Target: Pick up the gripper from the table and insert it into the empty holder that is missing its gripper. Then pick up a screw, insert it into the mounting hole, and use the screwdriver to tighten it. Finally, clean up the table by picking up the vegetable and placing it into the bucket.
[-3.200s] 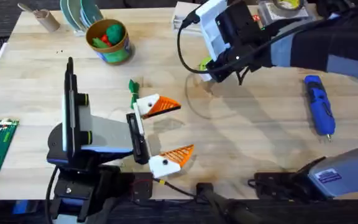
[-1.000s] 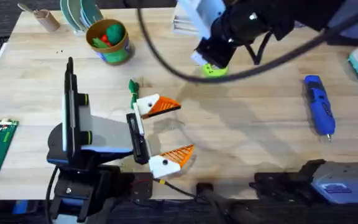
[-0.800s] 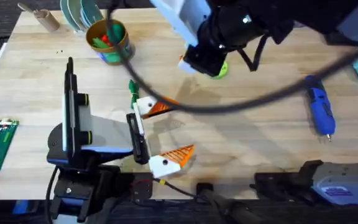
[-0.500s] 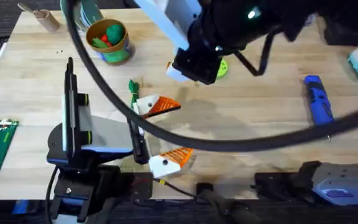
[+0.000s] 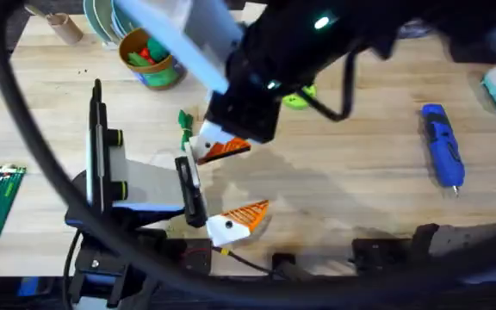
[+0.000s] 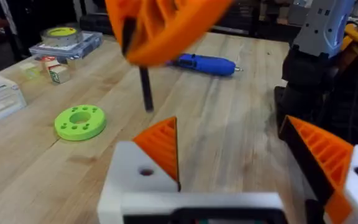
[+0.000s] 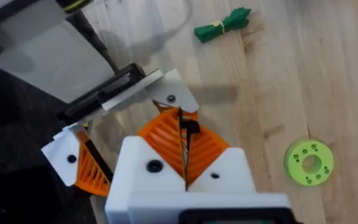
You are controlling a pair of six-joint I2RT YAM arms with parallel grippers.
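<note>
We see the right arm (image 5: 317,43) reaching across the middle of the table (image 5: 351,189), large and dark under the overhead camera. The right gripper (image 7: 184,140) has its orange pads pressed together on a thin dark pin (image 6: 145,90). It hangs just above the far finger of the left gripper (image 5: 257,176). That left gripper lies on its side with its fingers spread wide and nothing between them. Each of its white mounts carries an orange ribbed tip. The holder (image 7: 171,98) under the right gripper shows a small hole, with nothing seated in it. The vegetable (image 5: 184,125) lies on the wood just beyond that finger, close by the arm. The bucket (image 5: 149,56) stands near the far left edge with toys inside. The screwdriver (image 5: 442,155) lies near the right edge, well apart from the rest. A lime-green disc (image 6: 79,121) sits mid-table, and bare wood stretches between it and the screwdriver.
</note>
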